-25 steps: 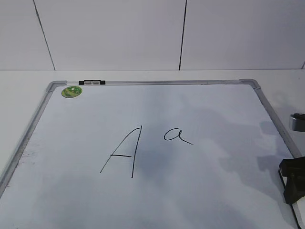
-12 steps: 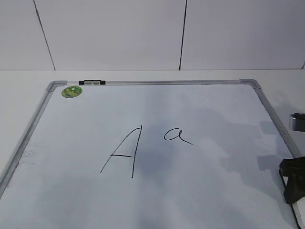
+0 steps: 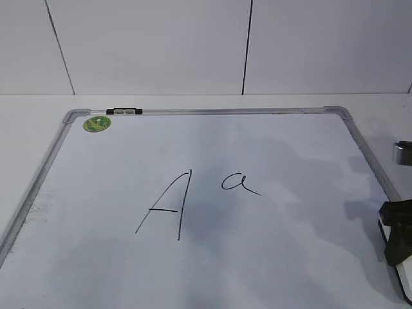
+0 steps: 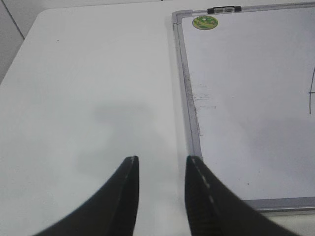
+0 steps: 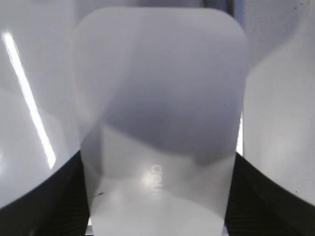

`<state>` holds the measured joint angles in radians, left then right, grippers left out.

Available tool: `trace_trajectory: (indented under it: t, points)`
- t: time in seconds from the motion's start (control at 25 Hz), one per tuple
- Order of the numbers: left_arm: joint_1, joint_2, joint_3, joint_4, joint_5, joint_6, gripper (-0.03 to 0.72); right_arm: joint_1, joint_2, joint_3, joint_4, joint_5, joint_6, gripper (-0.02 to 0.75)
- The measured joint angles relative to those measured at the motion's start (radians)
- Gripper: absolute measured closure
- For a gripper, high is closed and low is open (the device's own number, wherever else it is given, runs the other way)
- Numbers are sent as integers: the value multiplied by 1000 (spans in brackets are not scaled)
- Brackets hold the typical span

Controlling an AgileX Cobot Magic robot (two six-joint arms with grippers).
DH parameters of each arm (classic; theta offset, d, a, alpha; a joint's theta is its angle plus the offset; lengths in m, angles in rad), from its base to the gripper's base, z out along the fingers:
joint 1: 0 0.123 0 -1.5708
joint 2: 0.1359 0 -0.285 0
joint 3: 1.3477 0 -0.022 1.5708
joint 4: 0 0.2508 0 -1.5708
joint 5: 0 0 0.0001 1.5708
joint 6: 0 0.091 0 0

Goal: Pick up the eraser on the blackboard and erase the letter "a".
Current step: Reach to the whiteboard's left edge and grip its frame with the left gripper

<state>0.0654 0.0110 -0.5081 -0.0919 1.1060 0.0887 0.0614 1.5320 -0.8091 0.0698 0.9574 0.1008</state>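
At 4 o'clock in exterior view, black right gripper (image 3: 398,239) over edge of large white silver-framed blackboard (image 3: 212,111); small cursive black letter "a" (image 3: 239,183) at centre.

Left wrist view: left gripper (image 4: 161,169) slightly parted, empty, above white table (image 4: 88,88).

Right wrist view: dark fingers (image 5: 261,196) at 4 and 8 o'clock flank white rounded plastic eraser (image 5: 160,123); grip contact cannot tell.

The white table (image 4: 88,73) carries the blackboard (image 3: 64,135), lying flat with bare tabletop around its frame.
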Motion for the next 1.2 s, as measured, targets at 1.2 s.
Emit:
trace_trajectory:
  t: [1.2]
  points:
    - [0, 0, 0, 0, 0, 0, 443, 345, 165, -500, -49, 253, -31, 200]
